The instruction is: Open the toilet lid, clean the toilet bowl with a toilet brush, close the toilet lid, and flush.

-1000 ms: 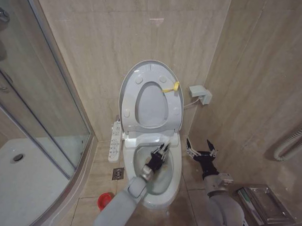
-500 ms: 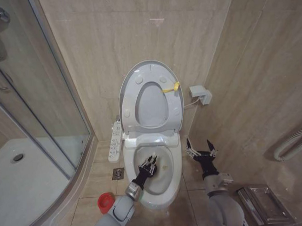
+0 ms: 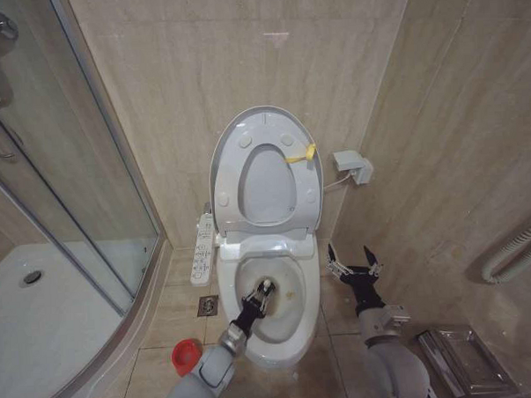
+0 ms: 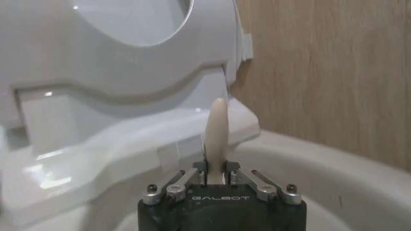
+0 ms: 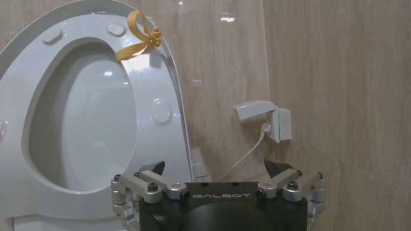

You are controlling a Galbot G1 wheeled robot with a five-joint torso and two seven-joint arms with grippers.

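— Since a second ago the left gripper has pulled back from the rear of the toilet bowl to its middle, its arm drawn lower, so I'd say the scrubbing stroke is under way.

— And its fingers?

— Clenched on the toilet brush; the pale handle sticks up between them in the left wrist view. The bristle head I can't make out.

— What's in the bowl?

— A brownish stain just right of the gripper, so cleaning isn't finished.

— The toilet lid?

— Upright against the wall, seat raised with it.

— Anything else?

— The red holder cup stands on the floor to the left. The right gripper hovers beside the bowl, fingers spread, holding nothing.
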